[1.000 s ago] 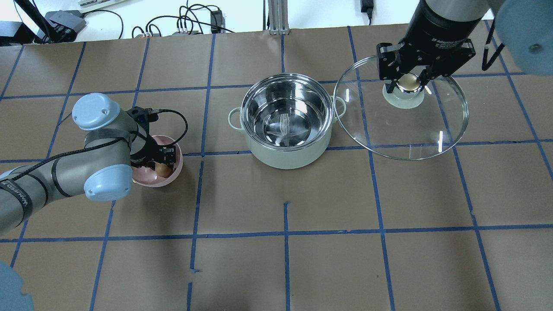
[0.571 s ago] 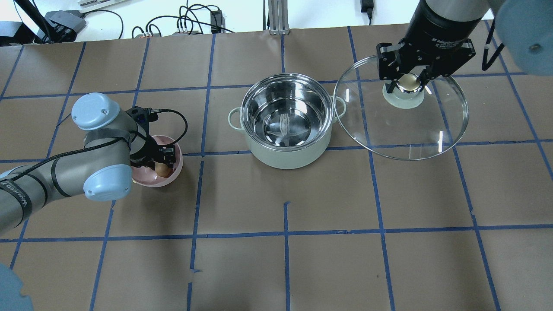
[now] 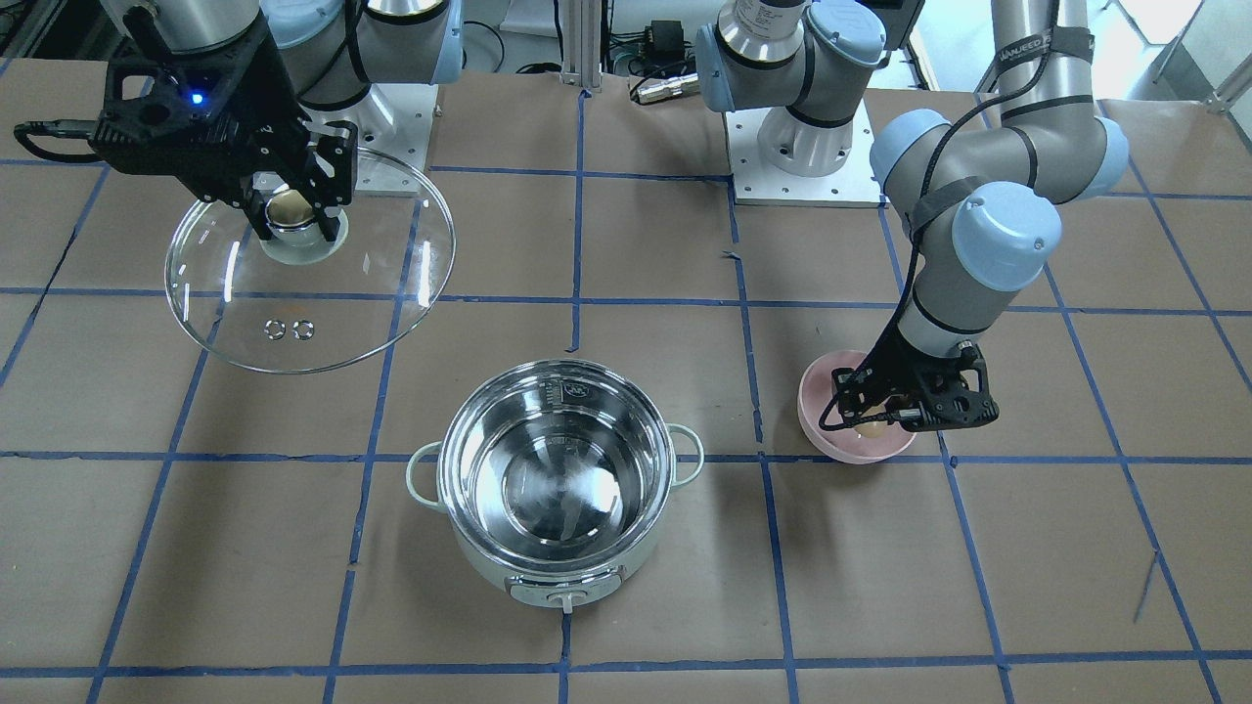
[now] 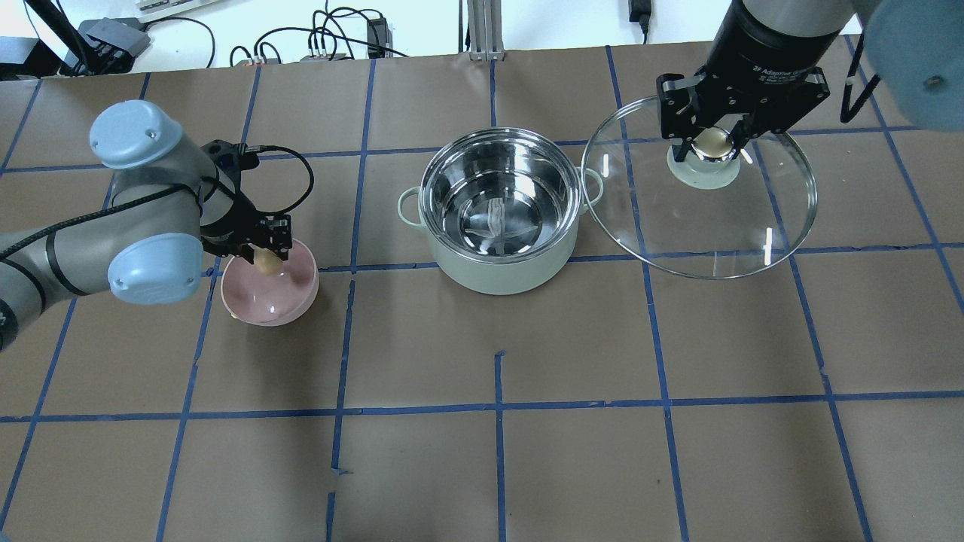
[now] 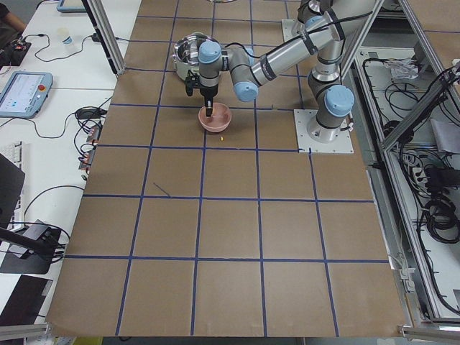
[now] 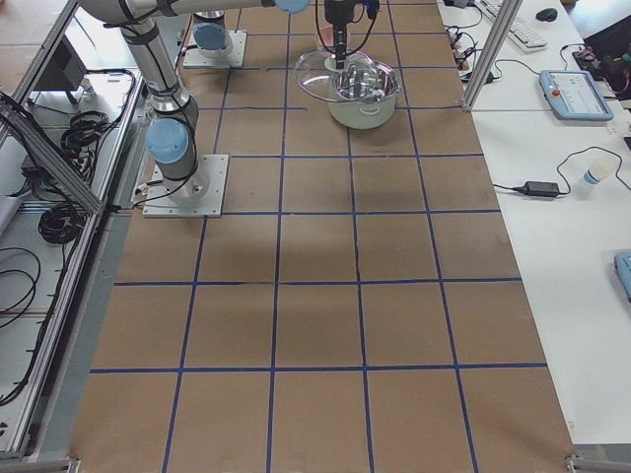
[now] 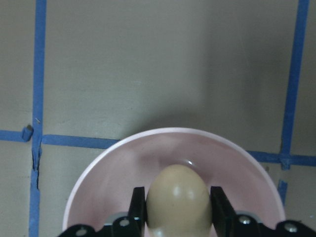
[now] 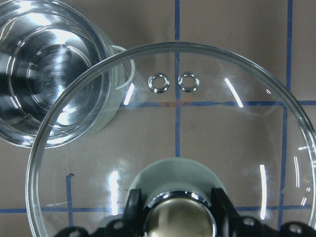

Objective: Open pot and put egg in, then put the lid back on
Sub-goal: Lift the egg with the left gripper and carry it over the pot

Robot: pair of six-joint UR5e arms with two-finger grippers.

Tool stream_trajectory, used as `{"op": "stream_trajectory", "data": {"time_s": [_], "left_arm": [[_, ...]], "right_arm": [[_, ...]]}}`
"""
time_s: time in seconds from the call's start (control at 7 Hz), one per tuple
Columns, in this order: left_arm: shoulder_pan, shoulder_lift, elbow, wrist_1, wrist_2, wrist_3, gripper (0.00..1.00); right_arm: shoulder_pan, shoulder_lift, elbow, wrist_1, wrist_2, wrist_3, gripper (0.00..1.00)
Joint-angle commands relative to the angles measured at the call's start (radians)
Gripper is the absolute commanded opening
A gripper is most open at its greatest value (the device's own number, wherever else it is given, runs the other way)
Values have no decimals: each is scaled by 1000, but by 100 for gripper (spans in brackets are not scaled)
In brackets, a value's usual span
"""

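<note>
The pot (image 4: 501, 275) stands open and empty at the table's middle, and also shows in the front view (image 3: 558, 469). My left gripper (image 4: 266, 263) is shut on the brown egg (image 7: 177, 200) and holds it just above the pink bowl (image 4: 271, 297). The gripper also shows in the front view (image 3: 880, 420). My right gripper (image 4: 713, 143) is shut on the knob of the glass lid (image 4: 700, 218). It holds the lid beside the pot, and the lid's edge overlaps the pot's side handle. The lid (image 8: 197, 133) fills the right wrist view.
The pink bowl (image 3: 861, 452) sits to the pot's left in the overhead view, about one tape square away. Brown paper with blue tape lines covers the table (image 4: 497, 452). Cables and boxes lie beyond the far edge (image 4: 324, 45).
My left gripper has risen with the egg from the bottom of the pink bowl to above its far rim. The right gripper and lid have not moved.
</note>
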Motion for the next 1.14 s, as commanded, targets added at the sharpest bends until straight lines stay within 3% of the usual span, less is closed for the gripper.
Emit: {"op": "stream_trajectory", "data": {"time_s": [0.0,0.57,1.0], "left_arm": [[-53,6,106,-98,-6,-44,23],[-249,-26,291,-209,-62,-304,23],[-406,-101,364,-193,-11,-372,23]], "right_arm": [[1,1,-2,-1,0,1,3],[-1,1,-2,-3,-1,-6,3],[-1,1,-2,-4,-1,-5,2]]}}
